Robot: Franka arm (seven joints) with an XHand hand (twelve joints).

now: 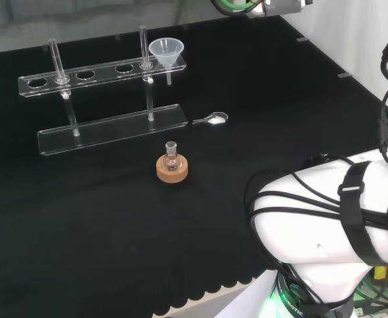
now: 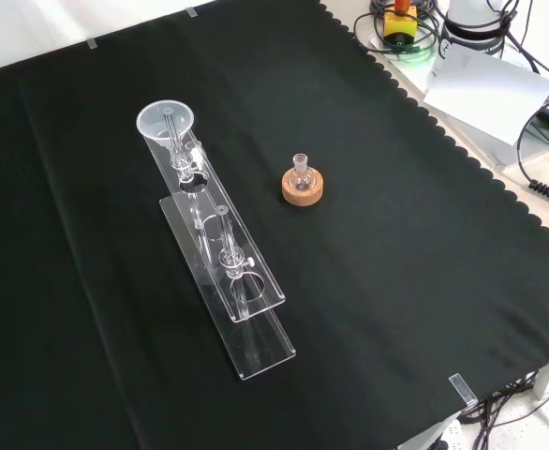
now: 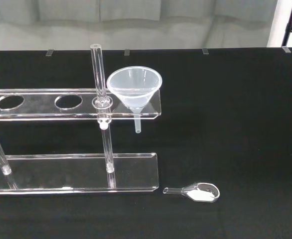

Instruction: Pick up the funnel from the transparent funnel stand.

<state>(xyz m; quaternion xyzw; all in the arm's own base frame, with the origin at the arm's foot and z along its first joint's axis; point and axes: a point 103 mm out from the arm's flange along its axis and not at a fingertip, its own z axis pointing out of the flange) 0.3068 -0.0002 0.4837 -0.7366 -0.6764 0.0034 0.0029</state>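
Note:
A clear plastic funnel [image 1: 166, 50] sits upright in the end hole of the transparent stand's upper shelf [image 1: 101, 73], with its stem hanging below the shelf. In the front view the funnel [image 2: 166, 120] is at the far end of the stand [image 2: 256, 291], which runs lengthwise toward the camera. The wrist view faces the funnel [image 3: 134, 88] from some distance, with the stand's shelf [image 3: 36, 102] stretching away from it on two thin posts over a base plate. Nothing touches the funnel.
A small glass flask on a cork ring [image 1: 172, 165] [image 2: 303, 185] stands in front of the stand. A clear scoop holding white powder [image 1: 212, 120] [image 3: 198, 191] lies beside the stand's base. The arm's white link [image 1: 333, 218] fills the head view's lower right.

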